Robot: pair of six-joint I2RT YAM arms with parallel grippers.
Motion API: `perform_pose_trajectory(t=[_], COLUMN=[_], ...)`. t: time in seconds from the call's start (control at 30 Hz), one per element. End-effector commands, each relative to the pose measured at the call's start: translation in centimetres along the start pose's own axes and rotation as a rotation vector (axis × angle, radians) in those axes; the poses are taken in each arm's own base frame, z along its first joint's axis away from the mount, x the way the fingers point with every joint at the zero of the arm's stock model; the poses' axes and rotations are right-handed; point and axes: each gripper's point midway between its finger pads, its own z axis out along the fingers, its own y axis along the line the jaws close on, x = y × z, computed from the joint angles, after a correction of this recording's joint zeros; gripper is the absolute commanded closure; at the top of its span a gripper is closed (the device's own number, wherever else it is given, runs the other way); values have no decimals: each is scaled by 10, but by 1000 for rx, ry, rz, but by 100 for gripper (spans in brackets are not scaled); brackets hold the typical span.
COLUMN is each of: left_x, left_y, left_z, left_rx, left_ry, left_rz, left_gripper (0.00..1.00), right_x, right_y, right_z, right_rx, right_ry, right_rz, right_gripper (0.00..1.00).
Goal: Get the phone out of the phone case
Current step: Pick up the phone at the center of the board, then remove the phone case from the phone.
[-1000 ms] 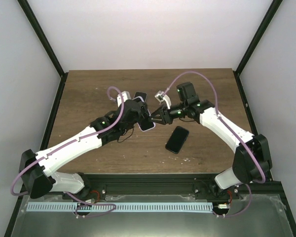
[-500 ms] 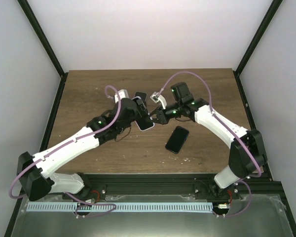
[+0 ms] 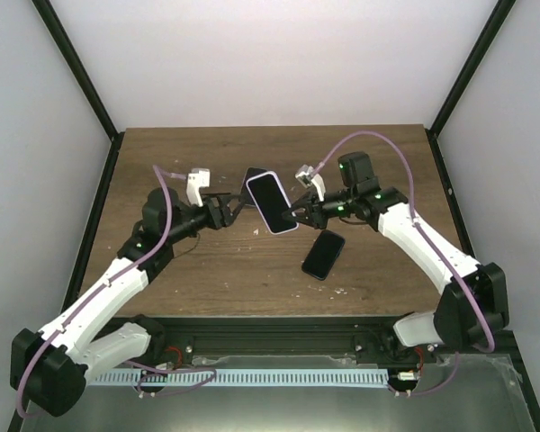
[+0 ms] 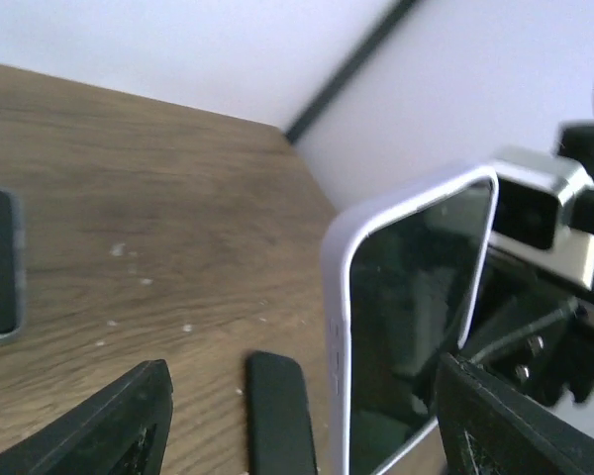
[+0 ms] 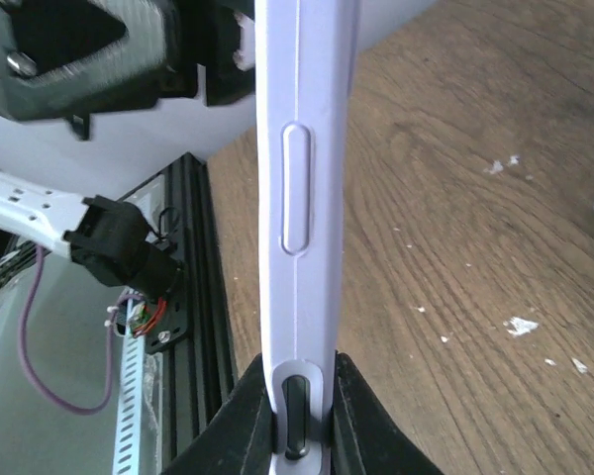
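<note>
Top external view: the cased phone (image 3: pixel 272 202) is held above the table (image 3: pixel 162 148), pinched at one edge by the closed right gripper (image 3: pixel 297 216). The left gripper (image 3: pixel 237 205) stands open and empty nearby. Pivoting or dropping is risked by so narrow a pinch. A second earlier, the left gripper was at the phone.

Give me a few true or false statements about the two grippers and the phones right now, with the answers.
1. The right gripper is clamped on the edge of the white-cased phone. True.
2. The left gripper grips that phone too. False: it is open and apart from it.
3. A black phone lies flat on the table. True.
4. The white-cased phone lies flat on the table. False: it is held up off it.
</note>
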Motion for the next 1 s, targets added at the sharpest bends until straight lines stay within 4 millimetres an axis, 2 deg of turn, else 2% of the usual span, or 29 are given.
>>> perform_pose_trajectory(t=[0.0, 0.13, 0.27, 0.4, 0.53, 0.73, 0.83, 0.97], left_x=[8, 17, 21, 20, 25, 29, 30, 30], left_y=[-59, -66, -82, -94, -103, -116, -120, -120], left_z=[-15, -19, -22, -27, -28, -26, -24, -23], left_rx=[360, 449, 560, 638, 682, 731, 748, 751], left_ry=[0, -13, 11, 9, 42, 55, 69, 68], left_rz=[192, 204, 218, 227, 246, 262, 265, 261], left_gripper=[28, 31, 42, 52, 56, 68, 77, 82], right_x=[-18, -15, -10, -9, -11, -10, -9, -8], right_y=[49, 69, 79, 81, 80, 77, 76, 76], right_z=[-19, -25, -27, -27, -27, -22, -21, -20], right_rx=[-169, -257, -322, -340, -350, -396, -416, -415], right_ry=[-90, -90, -85, -84, -87, -79, -77, -79], right_rz=[-179, -195, -175, -163, -152, -109, -93, -91], right_gripper=[99, 99, 99, 99, 99, 99, 99, 99])
